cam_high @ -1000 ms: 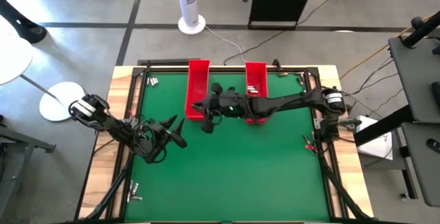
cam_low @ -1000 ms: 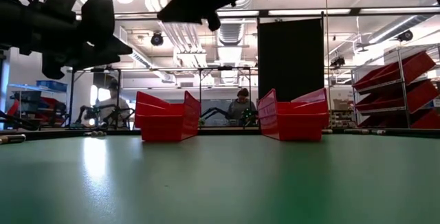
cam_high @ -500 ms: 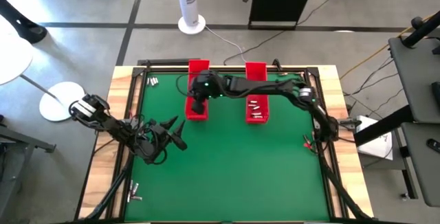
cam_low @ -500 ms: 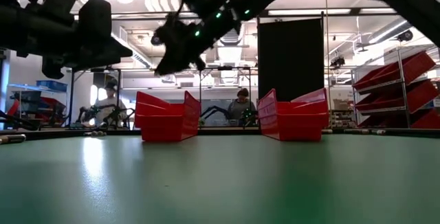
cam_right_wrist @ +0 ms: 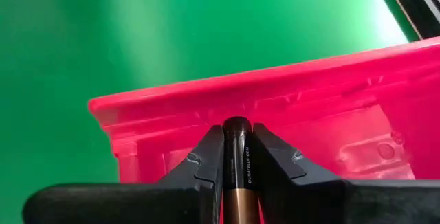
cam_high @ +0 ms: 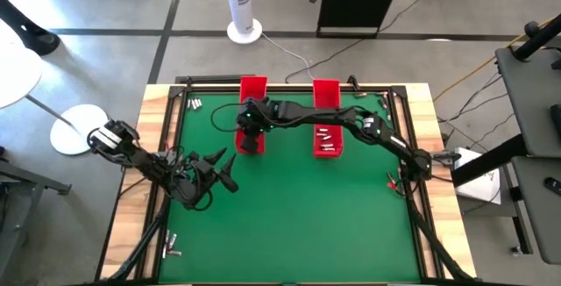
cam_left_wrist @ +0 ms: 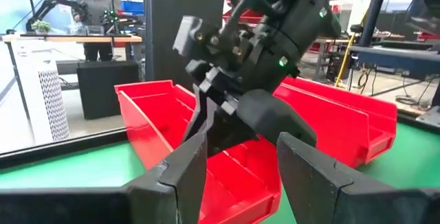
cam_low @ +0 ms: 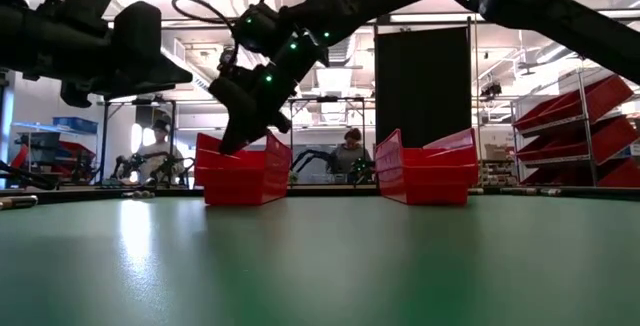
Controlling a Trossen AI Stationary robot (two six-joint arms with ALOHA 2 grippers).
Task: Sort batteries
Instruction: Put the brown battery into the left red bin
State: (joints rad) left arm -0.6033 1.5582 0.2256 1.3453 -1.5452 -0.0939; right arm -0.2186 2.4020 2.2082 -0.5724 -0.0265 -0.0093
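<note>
A slim black-and-copper cylindrical battery [cam_right_wrist: 237,162] is pinched lengthwise between the two dark fingers of the right gripper [cam_right_wrist: 237,157], which hangs over the near end of the left long red plastic tray [cam_high: 251,115]. If the fingers let go while the tip sits above the tray's end wall, the battery could, I judge, strike the rim and bounce out onto the green table mat [cam_high: 298,216].

The second red tray [cam_high: 326,119] beside it holds several small silvery batteries [cam_high: 325,137]. More loose batteries [cam_high: 194,103] lie at the mat's far left corner.

The left gripper [cam_left_wrist: 237,159] waits with fingers parted and empty, well apart at the table's left side.

Beyond the wood-edged table are a grey floor, a white tower fan [cam_high: 238,1], red shelf bins [cam_low: 575,131] and a seated person [cam_low: 350,154].
</note>
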